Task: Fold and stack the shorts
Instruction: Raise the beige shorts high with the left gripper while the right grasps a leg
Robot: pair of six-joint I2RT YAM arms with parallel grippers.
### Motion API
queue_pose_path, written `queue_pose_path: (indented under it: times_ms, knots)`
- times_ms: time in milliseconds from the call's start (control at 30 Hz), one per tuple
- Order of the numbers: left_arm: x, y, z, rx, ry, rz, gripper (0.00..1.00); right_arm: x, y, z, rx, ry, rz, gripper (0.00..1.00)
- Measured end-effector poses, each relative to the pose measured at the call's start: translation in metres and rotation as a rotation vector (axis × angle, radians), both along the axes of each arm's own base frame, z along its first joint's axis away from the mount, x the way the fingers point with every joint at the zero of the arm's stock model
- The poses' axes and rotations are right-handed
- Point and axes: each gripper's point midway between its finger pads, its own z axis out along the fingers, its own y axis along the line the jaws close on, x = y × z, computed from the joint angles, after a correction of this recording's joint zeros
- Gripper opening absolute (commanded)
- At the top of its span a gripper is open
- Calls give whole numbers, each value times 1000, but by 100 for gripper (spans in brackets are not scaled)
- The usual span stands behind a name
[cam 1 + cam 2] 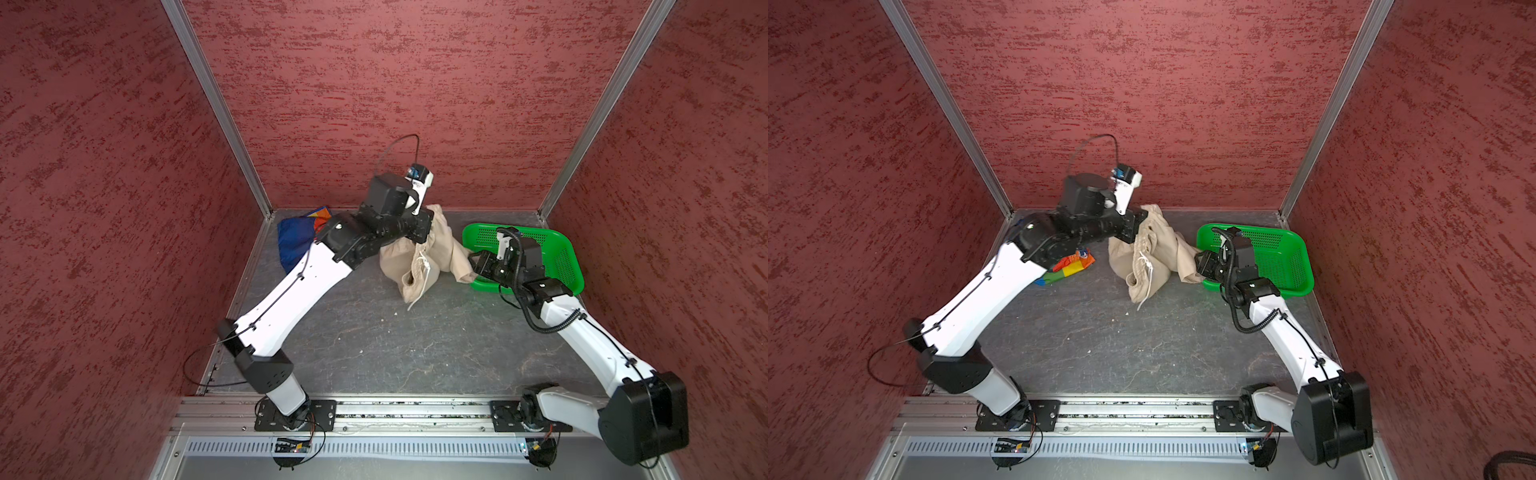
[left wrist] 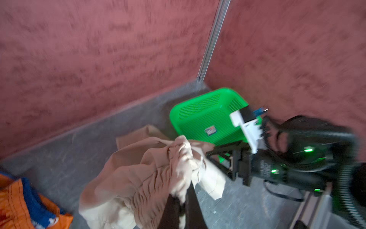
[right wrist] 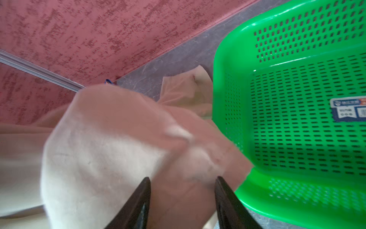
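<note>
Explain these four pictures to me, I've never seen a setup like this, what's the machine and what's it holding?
Two robot arms stand at a grey table. Two pictures look down from overhead; the other two come from cameras on each arm's wrist. On the table are crumpled beige shorts, rainbow-striped shorts and a green basket. The left hand is shut on the beige shorts' gathered waistband. The right hand is open, its jaws apart over another part of the same shorts.
</note>
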Motion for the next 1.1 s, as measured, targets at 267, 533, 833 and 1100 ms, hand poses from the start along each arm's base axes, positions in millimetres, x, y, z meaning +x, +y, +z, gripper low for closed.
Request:
queue_pose_path:
  times_ms: [267,533,833,1100]
  knots:
    - [-15,44,64,-147,-121,4,4,-23,0,46,-3,-194,56,99]
    - [30,84,28,-229,44,67,3,-38,0,44,-53,-246,62,99]
    - [27,87,32,-322,119,-7,3,-52,66,22,-75,-257,247,99]
    - [25,101,41,-370,129,-10,3,-50,121,1,-106,-236,365,99]
